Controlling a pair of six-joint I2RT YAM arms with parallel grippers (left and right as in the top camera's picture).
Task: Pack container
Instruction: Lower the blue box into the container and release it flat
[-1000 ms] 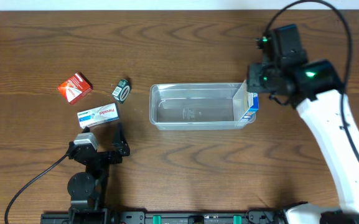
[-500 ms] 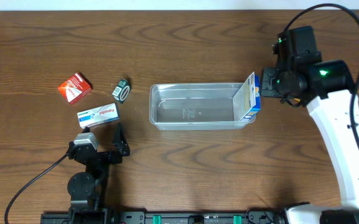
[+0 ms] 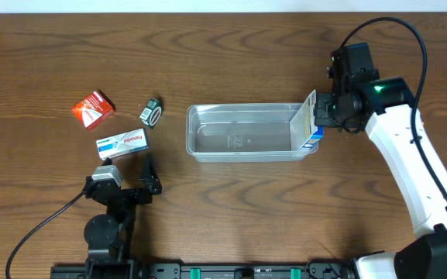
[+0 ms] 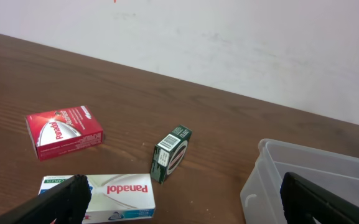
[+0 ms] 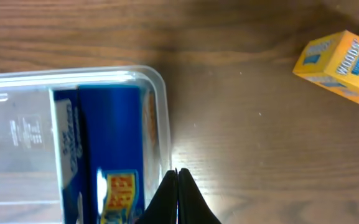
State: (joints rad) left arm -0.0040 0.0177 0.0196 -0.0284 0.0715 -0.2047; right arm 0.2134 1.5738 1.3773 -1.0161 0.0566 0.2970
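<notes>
On the wooden table (image 3: 231,209), the clear plastic container (image 3: 242,107) sits a bit right of centre, with a blue box (image 3: 310,124) leaning inside its right end. The right gripper (image 5: 178,177) is pinched fully closed on nothing just outside that end. The left gripper (image 4: 185,196) is spread wide and empty at the near left, by the white Panadol box (image 3: 122,144), red Panadol box (image 3: 93,108) and tiny green box (image 3: 152,113).

A clear, shallow plastic container (image 3: 242,107), rectangular with rounded corners and a rim, sits upright and open near the middle of the wooden table (image 3: 208,46), lengthwise left to right. A blue box (image 3: 308,128) leans inside its right end.
</notes>
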